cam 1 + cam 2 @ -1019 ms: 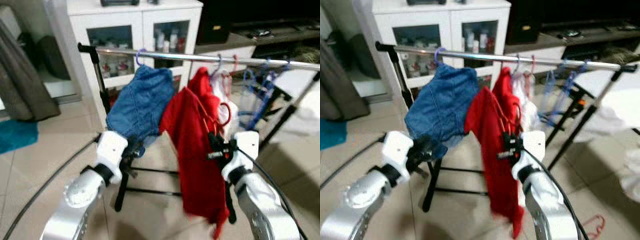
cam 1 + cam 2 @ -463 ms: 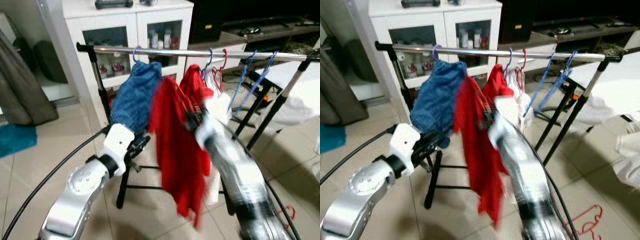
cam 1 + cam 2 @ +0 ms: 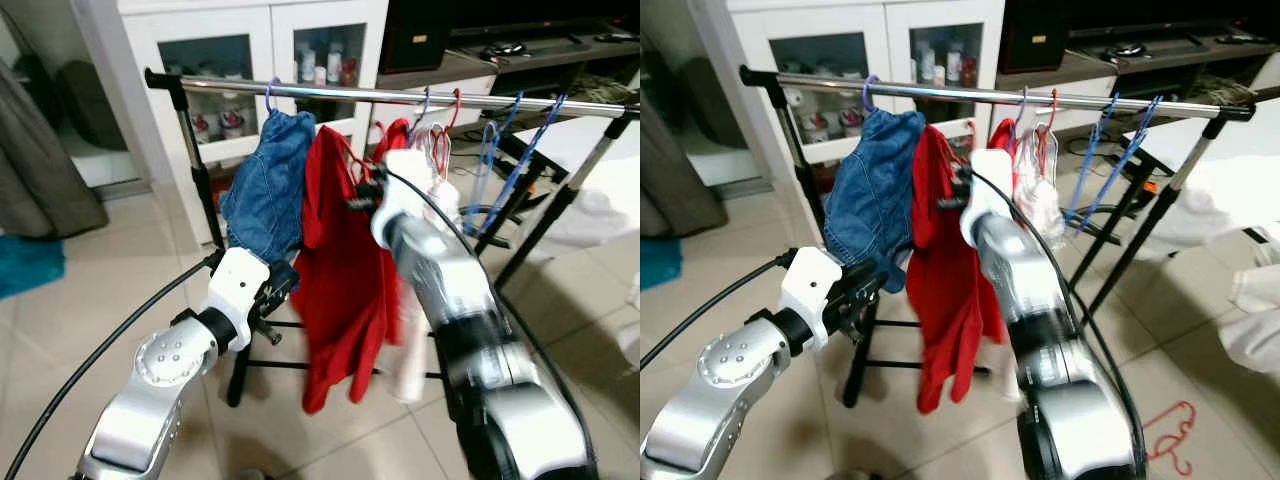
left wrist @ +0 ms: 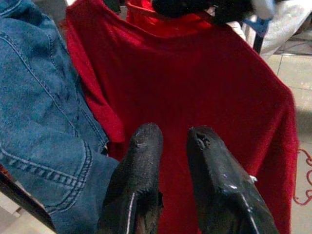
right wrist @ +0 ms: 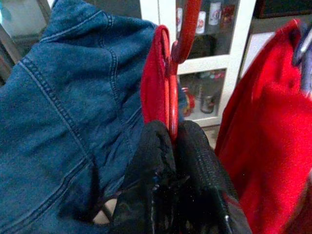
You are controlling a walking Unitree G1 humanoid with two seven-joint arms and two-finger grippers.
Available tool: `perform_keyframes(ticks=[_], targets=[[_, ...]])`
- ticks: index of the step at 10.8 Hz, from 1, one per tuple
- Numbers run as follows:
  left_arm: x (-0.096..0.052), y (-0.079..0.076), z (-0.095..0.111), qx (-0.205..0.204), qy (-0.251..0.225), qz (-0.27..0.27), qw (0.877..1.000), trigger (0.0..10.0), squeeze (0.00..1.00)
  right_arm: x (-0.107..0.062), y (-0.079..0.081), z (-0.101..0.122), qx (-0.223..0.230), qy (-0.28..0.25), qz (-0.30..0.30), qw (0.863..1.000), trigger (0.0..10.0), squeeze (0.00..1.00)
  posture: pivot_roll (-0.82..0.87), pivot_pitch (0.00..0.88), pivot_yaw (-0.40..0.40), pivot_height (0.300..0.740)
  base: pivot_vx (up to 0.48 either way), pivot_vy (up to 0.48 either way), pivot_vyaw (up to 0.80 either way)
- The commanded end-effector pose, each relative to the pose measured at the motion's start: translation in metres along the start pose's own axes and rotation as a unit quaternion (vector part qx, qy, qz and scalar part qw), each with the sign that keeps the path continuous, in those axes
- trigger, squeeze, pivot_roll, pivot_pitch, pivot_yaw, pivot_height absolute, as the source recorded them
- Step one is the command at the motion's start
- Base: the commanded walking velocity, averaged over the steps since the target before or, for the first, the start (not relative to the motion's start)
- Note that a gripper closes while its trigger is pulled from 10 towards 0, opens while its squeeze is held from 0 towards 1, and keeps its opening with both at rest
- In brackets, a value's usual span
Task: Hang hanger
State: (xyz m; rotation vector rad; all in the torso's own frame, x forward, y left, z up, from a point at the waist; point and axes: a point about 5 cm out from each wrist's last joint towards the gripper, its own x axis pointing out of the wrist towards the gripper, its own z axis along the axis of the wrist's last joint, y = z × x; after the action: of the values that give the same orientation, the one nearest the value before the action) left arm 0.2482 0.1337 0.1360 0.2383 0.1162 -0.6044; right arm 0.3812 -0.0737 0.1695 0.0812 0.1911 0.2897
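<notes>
Red hanger (image 5: 171, 92) — pinched inside right gripper (image 5: 174, 134).

The right arm reaches forward and up, its right gripper (image 5: 171, 146) with both black fingers pressed tight together on something thin. The left arm is bent low, its left gripper (image 4: 168, 141) pointing forward, fingers slightly parted, holding nothing.

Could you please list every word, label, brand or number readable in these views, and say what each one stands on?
None can be read.
The bottles behind the glass doors of the white cabinet carry labels, too small and blurred to read.
The red garment, its red hanger clamped in the right gripper, and the blue denim garment show no print.
</notes>
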Motion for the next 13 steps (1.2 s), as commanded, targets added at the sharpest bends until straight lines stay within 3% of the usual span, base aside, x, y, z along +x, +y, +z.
perform_keyframes(ticks=[1, 3, 4, 7, 9, 11, 13], targets=[[-0.002, -0.002, 0.001, 0.005, 0.003, 0.004, 1.0, 10.0, 0.0, 0.007, -0.007, 0.02, -0.014, -0.032, -0.02, 0.999, 10.0, 0.0, 0.1, 0.053, -0.063, 0.74, 0.0, 0.0, 0.0], [-0.006, -0.001, 0.003, -0.003, 0.002, 0.029, 1.0, 10.0, 0.0, 0.01, -0.015, 0.029, -0.006, -0.052, -0.033, 0.998, 10.0, 0.0, 0.11, 0.055, -0.058, 0.74, 0.0, 0.0, 0.0], [-0.003, -0.001, 0.004, -0.008, -0.003, 0.039, 0.999, 10.0, 0.0, 0.003, -0.019, 0.018, 0.011, -0.055, -0.017, 0.998, 10.0, 0.0, 0.09, 0.051, -0.035, 0.74, 0.0, 0.0, 0.0], [0.011, 0.002, 0.008, -0.034, -0.026, 0.073, 0.996, 10.0, 0.0, -0.05, -0.027, -0.022, 0.018, -0.065, 0.035, 0.997, 10.0, 0.0, 0.05, 0.029, 0.021, 0.74, 0.0, 0.0, 0.0], [0.012, 0.002, 0.006, -0.043, -0.028, 0.073, 0.996, 10.0, 0.0, -0.111, -0.035, -0.049, -0.021, -0.064, 0.021, 0.998, 10.0, 0.0, 0.04, 0.014, 0.039, 0.74, 0.0, 0.315, 0.0], [0.008, 0.006, 0.004, -0.043, -0.028, 0.085, 0.995, 10.0, 0.0, -0.133, -0.028, -0.061, 0.006, -0.05, 0.022, 0.998, 10.0, 0.0, 0.05, 0.006, 0.032, 0.74, 0.0, 0.433, -0.32], [-0.001, 0.006, 0.001, -0.044, -0.024, 0.094, 0.994, 10.0, 0.0, -0.146, -0.021, -0.073, -0.01, -0.025, 0.025, 0.999, 10.0, 0.0, 0.07, 0.001, 0.015, 0.74, 0.0, 0.48, -0.5]])
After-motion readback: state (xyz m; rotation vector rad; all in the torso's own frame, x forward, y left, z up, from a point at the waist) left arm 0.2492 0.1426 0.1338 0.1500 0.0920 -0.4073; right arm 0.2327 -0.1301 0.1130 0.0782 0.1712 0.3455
